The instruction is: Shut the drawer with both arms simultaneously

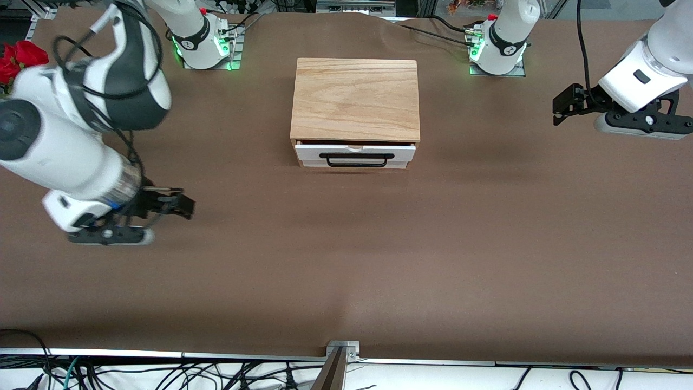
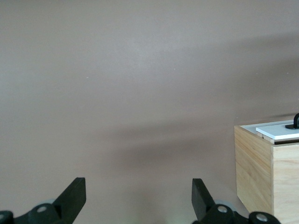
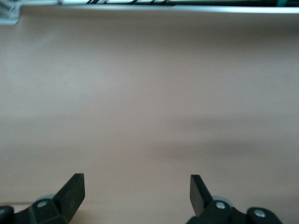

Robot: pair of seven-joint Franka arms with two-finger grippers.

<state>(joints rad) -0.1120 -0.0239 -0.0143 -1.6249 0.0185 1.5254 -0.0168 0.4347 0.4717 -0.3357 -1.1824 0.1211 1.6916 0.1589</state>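
The drawer (image 1: 355, 153) has a white front panel and a black wire handle (image 1: 355, 161). It stands out a little from the wooden box (image 1: 355, 97) at mid-table. My right gripper (image 1: 185, 206) is open and empty, toward the right arm's end of the table, well apart from the drawer. My left gripper (image 1: 559, 107) is open and empty, toward the left arm's end, also apart from the box. The left wrist view shows its open fingers (image 2: 74, 196), the box's side (image 2: 254, 172) and the drawer front (image 2: 280, 130). The right wrist view shows open fingers (image 3: 74, 191) over bare table.
The brown table cover (image 1: 346, 260) spreads around the box. Red flowers (image 1: 16, 59) sit at the right arm's end. The table's front edge, with a metal rail and cables (image 1: 341, 360), also shows in the right wrist view (image 3: 154, 7).
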